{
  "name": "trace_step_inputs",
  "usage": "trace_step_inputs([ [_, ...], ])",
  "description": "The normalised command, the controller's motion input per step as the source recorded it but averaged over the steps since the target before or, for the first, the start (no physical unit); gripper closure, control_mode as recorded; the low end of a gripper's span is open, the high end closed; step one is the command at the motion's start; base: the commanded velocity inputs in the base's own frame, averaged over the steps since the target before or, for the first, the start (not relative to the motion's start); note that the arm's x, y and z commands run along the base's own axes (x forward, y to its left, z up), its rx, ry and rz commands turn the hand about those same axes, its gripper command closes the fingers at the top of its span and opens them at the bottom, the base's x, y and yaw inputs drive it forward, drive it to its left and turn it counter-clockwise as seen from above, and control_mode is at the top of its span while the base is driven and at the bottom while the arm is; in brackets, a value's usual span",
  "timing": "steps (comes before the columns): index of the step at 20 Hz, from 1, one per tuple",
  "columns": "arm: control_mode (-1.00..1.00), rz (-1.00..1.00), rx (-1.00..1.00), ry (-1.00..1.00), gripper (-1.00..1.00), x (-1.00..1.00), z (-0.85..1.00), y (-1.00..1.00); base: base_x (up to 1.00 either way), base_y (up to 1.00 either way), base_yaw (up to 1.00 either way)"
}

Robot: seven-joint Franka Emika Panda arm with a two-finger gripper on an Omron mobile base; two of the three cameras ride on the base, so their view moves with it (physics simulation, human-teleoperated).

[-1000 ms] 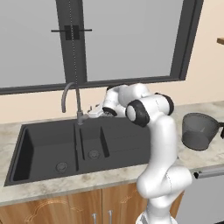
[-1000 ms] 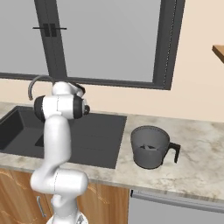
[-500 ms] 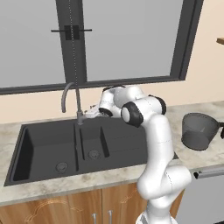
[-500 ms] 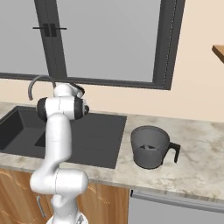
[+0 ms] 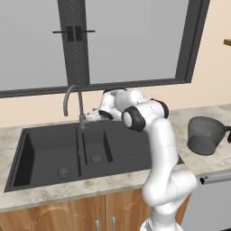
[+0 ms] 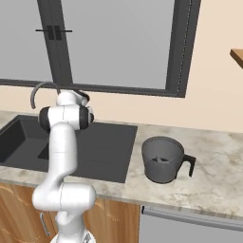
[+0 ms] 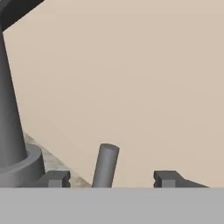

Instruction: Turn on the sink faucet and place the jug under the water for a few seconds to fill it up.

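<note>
**A:** The gripper is at the base of the sink faucet, jaws apart with the little lever standing between the fingertips, nothing clamped. No water running, so I'd guess it needs a gentle sideways nudge, not a squeeze.

**B:** Agreed. That lever stands nearly upright, leaning slightly. The jug sits upright well off to the gripper's side on the counter, handle facing away from the sink.

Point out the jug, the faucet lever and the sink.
jug (image 6: 163, 160): right base view, on its grey side wall.
faucet lever (image 7: 106, 165): hand view, on the middle of the short grey rod.
sink (image 5: 49, 150): left base view, on the bare floor of the left basin.
</note>
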Motion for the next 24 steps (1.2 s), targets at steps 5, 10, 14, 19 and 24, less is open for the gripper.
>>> trace_step_inputs([
  [5, -1.00, -0.12, 0.00, 0.04, 1.00, 0.00, -0.05, 0.05, 0.00, 0.00, 0.00],
  [10, -1.00, -0.14, 0.02, 0.00, 1.00, -0.06, -0.05, -0.11, 0.00, 0.00, 0.00],
  [14, -1.00, -0.21, 0.02, 0.01, 1.00, 0.00, -0.24, -0.37, 0.00, 0.00, 0.00],
  [19, -1.00, -0.24, 0.11, 0.14, 1.00, 0.00, -0.25, -0.80, 0.00, 0.00, 0.00],
  [24, -1.00, -0.22, 0.18, 0.23, 1.00, 0.00, -0.35, -0.98, 0.00, 0.00, 0.00],
])
